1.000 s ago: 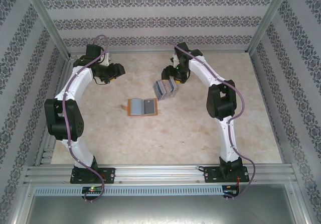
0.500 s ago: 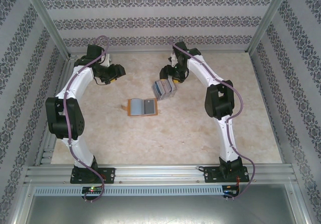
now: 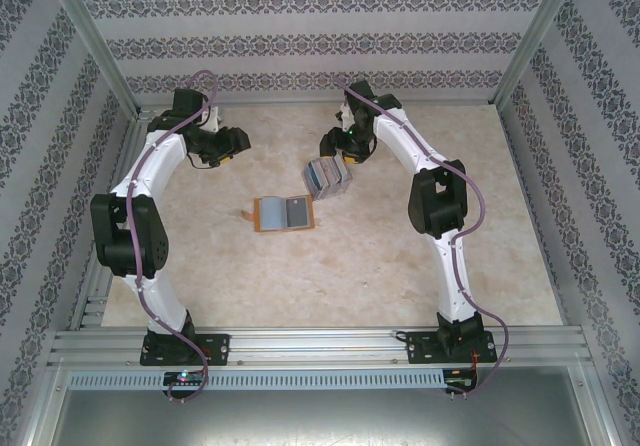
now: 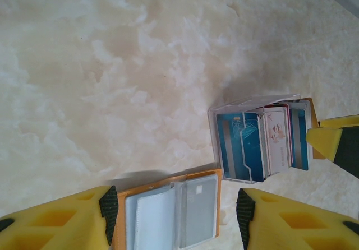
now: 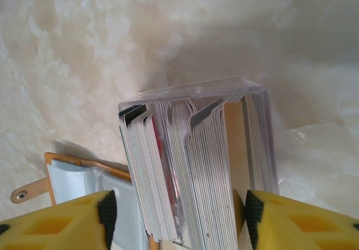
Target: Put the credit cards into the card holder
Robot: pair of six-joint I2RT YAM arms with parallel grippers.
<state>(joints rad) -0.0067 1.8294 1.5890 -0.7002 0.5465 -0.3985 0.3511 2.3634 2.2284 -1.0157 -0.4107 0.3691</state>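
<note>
The small orange-brown leather-like folding card holder (image 3: 285, 213) lies open and flat on the beige marbled tabletop (image 3: 380, 266). Just beside it, thin plastic credit cards (image 5: 185, 166) stand packed in a clear plastic box (image 5: 190, 88). The right gripper (image 5: 179, 219) straddles the stack, jaws spread, with a gap showing at either pad. The left gripper (image 4: 176, 205) hangs spread too, holding nothing.

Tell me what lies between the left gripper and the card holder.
In the top view, only bare table lies between the left gripper and the card holder.
</note>
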